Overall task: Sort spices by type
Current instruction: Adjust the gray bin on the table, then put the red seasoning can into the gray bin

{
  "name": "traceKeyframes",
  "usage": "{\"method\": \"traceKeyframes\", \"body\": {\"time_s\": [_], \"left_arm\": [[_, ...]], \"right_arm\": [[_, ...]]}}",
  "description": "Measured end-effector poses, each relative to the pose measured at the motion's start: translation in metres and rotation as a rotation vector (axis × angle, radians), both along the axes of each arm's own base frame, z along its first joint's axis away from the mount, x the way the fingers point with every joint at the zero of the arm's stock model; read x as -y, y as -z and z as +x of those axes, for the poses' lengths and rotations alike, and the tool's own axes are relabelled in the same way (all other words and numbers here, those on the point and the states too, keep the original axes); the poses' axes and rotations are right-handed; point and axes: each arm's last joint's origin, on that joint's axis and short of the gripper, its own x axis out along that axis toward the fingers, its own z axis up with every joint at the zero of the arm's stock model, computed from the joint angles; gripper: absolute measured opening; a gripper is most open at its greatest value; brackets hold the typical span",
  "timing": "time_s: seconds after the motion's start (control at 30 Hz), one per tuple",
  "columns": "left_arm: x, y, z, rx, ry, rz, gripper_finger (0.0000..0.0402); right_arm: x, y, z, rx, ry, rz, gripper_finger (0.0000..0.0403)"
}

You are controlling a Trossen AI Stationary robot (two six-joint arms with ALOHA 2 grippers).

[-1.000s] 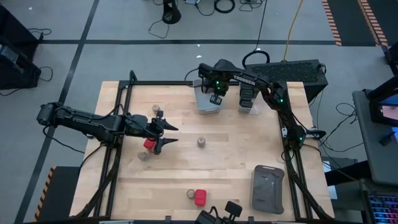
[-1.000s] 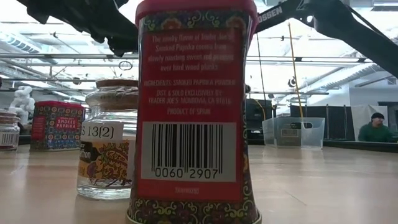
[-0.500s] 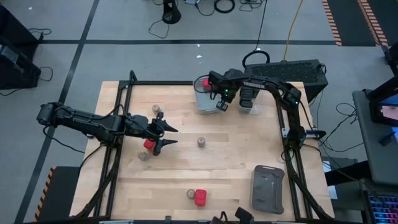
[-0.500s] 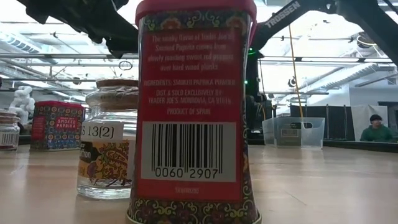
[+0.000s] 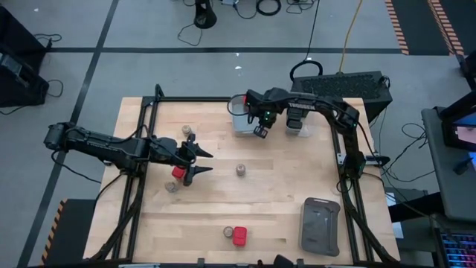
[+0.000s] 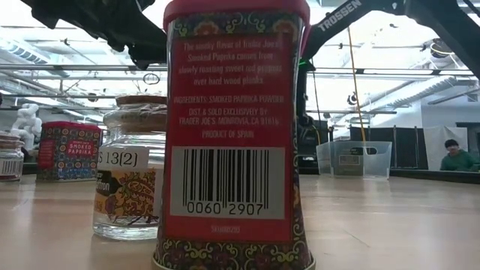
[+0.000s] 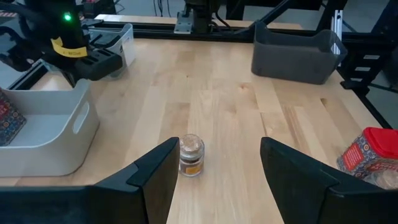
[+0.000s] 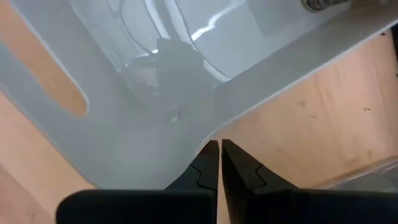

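Several spices stand about the table: round jars with tan tops [image 5: 241,170] [image 5: 187,131] [image 5: 171,186] [image 5: 227,232] and red-capped tins [image 5: 178,172] [image 5: 239,237]. One more red tin [image 7: 9,122] lies in the grey bin [image 5: 242,123] at the far edge. My left gripper [image 5: 199,162] hangs open above the table's left half, over a red tin, with the middle jar [image 7: 191,155] ahead of its fingers. My right gripper [image 5: 259,131] points down, shut, over the grey bin's near right corner [image 8: 261,68]. My right gripper's shut fingertips [image 8: 211,155] stand right at the grey bin's corner rim, coming from above. I cannot tell whether they touch it.
A clear bin [image 5: 297,119] stands to the right of the grey one. A dark grey bin [image 5: 320,225] lies at the near right. In the low view a red tin [image 6: 232,127] and a jar [image 6: 135,172] fill the foreground. A person [image 6: 454,156] sits beyond the table.
My right gripper, shut all along, has come down and a little toward the near edge, from over the grey bin to its near right corner. The arm is still partly over the bin.
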Motion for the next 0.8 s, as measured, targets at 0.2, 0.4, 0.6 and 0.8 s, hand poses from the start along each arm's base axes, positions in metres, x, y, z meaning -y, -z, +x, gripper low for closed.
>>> {"method": "traceKeyframes", "body": {"time_s": [0.2,0.4,0.6,0.8], "left_arm": [[0.000,0.000,0.000,0.000,0.000,0.000,0.0231],[0.000,0.000,0.000,0.000,0.000,0.000,0.0231],[0.000,0.000,0.000,0.001,0.000,0.000,0.0231],[0.000,0.000,0.000,0.000,0.000,-0.001,0.0231]], "right_arm": [[-0.007,0.000,0.004,0.003,-0.012,0.001,0.0000],[-0.009,0.000,0.006,0.012,-0.020,-0.005,0.0000],[-0.008,-0.019,0.009,-0.021,-0.037,-0.052,0.0000],[-0.025,-0.064,0.016,-0.063,-0.069,-0.083,0.0000]]}}
